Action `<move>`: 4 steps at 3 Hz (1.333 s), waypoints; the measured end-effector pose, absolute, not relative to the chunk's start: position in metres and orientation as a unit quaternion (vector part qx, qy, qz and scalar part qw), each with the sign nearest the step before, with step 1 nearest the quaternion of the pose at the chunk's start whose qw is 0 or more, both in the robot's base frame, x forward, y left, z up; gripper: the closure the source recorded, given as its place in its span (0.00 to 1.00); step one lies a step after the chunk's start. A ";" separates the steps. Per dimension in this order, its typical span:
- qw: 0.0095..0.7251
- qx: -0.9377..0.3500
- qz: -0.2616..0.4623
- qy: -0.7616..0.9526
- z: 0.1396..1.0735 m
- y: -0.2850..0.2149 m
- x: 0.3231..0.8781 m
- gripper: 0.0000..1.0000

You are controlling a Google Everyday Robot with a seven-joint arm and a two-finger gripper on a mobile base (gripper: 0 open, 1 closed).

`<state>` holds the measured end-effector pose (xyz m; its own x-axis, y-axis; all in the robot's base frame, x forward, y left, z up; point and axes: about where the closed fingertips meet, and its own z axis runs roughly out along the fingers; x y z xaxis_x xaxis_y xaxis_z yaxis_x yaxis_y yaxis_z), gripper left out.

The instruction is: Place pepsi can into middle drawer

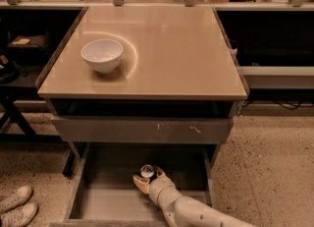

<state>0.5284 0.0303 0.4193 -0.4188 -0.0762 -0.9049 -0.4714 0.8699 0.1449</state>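
Pepsi can stands upright inside the open middle drawer, its silver top facing up and its long axis vertical. It sits toward the back of the drawer, a little right of centre, just in front of the shadow under the scratched drawer front above.

The gripper is down in the drawer with it. The arm comes in from the front right corner, so the can lies straight ahead of the jaws, on the side away from the wrist. The jaws are opening around the can, one pale finger on its left front and the other on its right. The can's base already rests on the drawer floor.

Judging by this, the can is already at its goal, and what remains is likely to draw back toward the front right without tipping it.

The drawer holds nothing else that shows. On the table a white bowl sits near the left front, well apart from the can, and it looks empty.
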 end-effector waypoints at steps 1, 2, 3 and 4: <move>0.513 -0.167 0.193 0.820 0.419 0.030 0.528 0.00; 0.513 -0.167 0.193 0.820 0.419 0.030 0.528 0.00; 0.519 -0.167 0.175 0.820 0.429 0.028 0.524 0.00; 0.539 -0.162 0.140 0.815 0.469 0.021 0.505 0.00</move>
<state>0.5045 0.0214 0.4694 -0.3663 -0.1125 -0.9237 -0.4150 0.9082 0.0539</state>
